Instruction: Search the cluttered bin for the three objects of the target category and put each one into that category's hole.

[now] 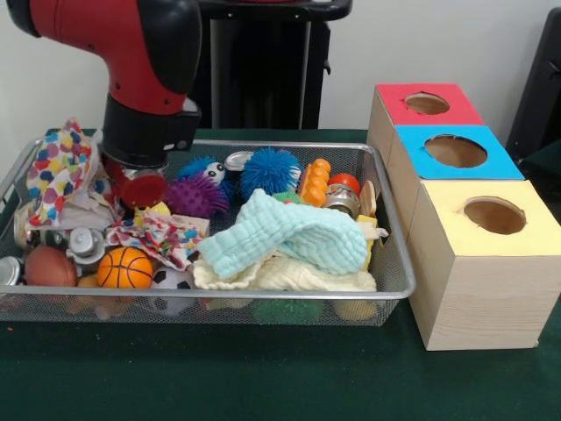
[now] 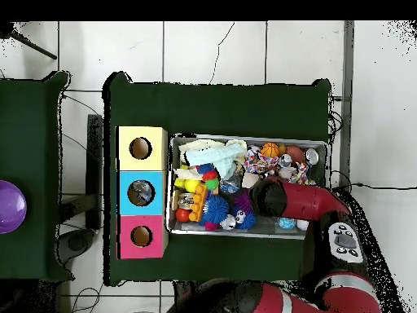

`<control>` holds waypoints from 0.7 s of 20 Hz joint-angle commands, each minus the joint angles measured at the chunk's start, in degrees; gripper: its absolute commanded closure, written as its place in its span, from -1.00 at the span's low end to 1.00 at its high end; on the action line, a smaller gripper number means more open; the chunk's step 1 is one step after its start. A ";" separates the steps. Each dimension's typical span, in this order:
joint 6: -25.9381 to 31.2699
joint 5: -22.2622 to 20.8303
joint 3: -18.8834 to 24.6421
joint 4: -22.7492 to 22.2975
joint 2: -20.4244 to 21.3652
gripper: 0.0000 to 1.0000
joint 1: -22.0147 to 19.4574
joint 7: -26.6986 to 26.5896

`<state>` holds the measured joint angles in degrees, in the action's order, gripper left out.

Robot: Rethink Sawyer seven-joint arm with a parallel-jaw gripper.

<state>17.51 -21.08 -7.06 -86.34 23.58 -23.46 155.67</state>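
Red arm (image 1: 131,70) lowered into wire bin (image 1: 263,311), mint cloth (image 1: 285,232) atop toys, three holed boxes (image 1: 478,254) beside

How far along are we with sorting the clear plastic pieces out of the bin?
Possibly one done: something glossy shows inside the blue box from overhead; the red hole and yellow hole look dark. In hand: the arm is down in the bin near the patterned cloth, its grip hidden. Left: probably two or more, and some clear plastic shows among the clutter.
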 commanded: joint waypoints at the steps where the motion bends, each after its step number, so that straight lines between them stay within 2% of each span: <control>1: 7.42 3.52 9.57 -5.12 4.66 1.00 0.45 -3.29; 7: 7.94 4.92 8.71 -6.26 6.15 1.00 3.05 -0.03; 14: 6.87 8.47 11.49 -8.51 7.14 1.00 2.55 1.81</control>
<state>20.07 -17.27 -3.99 -89.76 29.64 -22.23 155.68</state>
